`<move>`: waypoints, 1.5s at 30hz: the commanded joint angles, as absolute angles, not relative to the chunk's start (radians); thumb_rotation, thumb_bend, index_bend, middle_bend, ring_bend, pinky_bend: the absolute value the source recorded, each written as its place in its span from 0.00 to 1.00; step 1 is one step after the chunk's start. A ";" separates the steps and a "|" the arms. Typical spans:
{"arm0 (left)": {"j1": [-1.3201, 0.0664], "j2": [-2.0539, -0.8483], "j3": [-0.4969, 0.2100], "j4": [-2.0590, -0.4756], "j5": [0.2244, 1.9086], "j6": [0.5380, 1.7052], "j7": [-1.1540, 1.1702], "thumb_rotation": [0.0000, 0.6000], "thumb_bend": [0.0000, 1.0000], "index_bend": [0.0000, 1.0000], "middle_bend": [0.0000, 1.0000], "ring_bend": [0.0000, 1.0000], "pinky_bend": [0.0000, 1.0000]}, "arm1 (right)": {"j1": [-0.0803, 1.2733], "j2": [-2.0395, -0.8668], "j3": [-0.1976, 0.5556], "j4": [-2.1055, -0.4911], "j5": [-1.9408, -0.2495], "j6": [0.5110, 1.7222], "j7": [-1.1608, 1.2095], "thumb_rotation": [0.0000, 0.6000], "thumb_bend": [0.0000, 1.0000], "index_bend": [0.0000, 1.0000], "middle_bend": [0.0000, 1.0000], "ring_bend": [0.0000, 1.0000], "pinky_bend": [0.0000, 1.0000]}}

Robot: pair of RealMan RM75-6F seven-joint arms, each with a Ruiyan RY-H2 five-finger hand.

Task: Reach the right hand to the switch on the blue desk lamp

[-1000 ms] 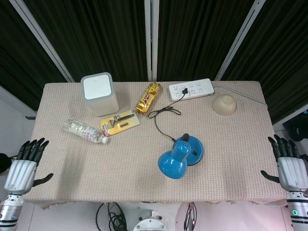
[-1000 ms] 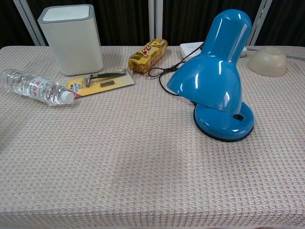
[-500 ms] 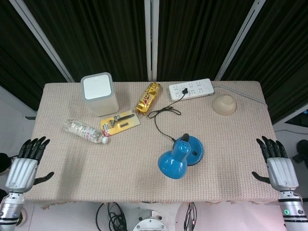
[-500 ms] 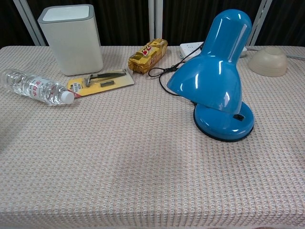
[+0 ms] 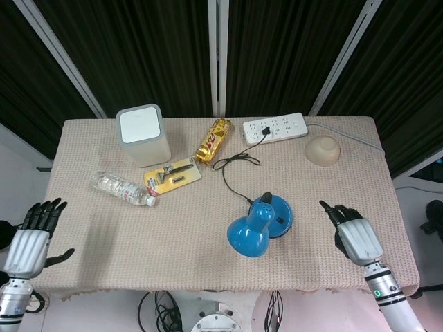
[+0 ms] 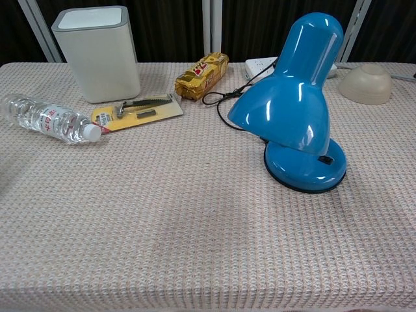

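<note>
The blue desk lamp [image 5: 257,223] stands at the table's front middle, its shade tipped toward the front edge. Its small black switch [image 6: 327,158] sits on the round base [image 6: 305,170], on the side right of the shade. My right hand [image 5: 351,235] hovers over the table's right front part, to the right of the lamp base and apart from it, holding nothing, with one finger [image 5: 325,207] reaching toward the lamp. My left hand [image 5: 31,236] hangs off the table's left front corner, fingers spread and empty. Neither hand shows in the chest view.
The lamp's black cord [image 5: 232,166] runs back to a white power strip [image 5: 275,128]. A beige bowl [image 5: 322,150] sits at the back right. A white box [image 5: 142,134], gold snack pack [image 5: 213,140], razor card [image 5: 173,176] and water bottle [image 5: 123,189] lie at the left.
My right hand has moved in from beyond the table's right edge, leftward over the table toward the lamp base. The left hand has hardly shifted.
</note>
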State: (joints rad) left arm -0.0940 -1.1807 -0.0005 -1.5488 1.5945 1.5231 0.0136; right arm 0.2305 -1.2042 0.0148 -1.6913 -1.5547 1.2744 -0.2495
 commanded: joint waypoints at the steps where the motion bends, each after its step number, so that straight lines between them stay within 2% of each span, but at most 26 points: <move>1: -0.093 -1.181 0.001 -1.548 1.595 1.523 0.011 1.00 0.09 0.00 0.00 0.00 0.00 | 0.255 -1.225 -0.002 -1.691 -1.560 1.224 -0.282 1.00 1.00 0.00 0.89 0.74 0.70; 3: -0.093 -1.183 0.001 -1.545 1.594 1.523 0.008 1.00 0.09 0.00 0.00 0.00 0.00 | 0.267 -1.235 -0.013 -1.699 -1.553 1.191 -0.305 1.00 1.00 0.00 0.96 0.79 0.74; 6: -0.094 -1.185 0.001 -1.541 1.594 1.521 0.006 1.00 0.09 0.00 0.00 0.00 0.00 | 0.279 -1.250 -0.022 -1.710 -1.537 1.154 -0.341 1.00 1.00 0.00 0.99 0.82 0.76; 21: -0.095 -1.183 0.002 -1.536 1.589 1.512 -0.002 1.00 0.09 0.00 0.00 0.00 0.00 | 0.368 -1.319 0.004 -1.721 -1.358 0.984 -0.453 1.00 1.00 0.00 0.99 0.82 0.76; 45: -0.095 -1.179 0.003 -1.529 1.590 1.512 -0.015 1.00 0.09 0.00 0.00 0.00 0.00 | 0.427 -1.346 -0.020 -1.702 -1.235 0.938 -0.507 1.00 1.00 0.00 0.99 0.82 0.76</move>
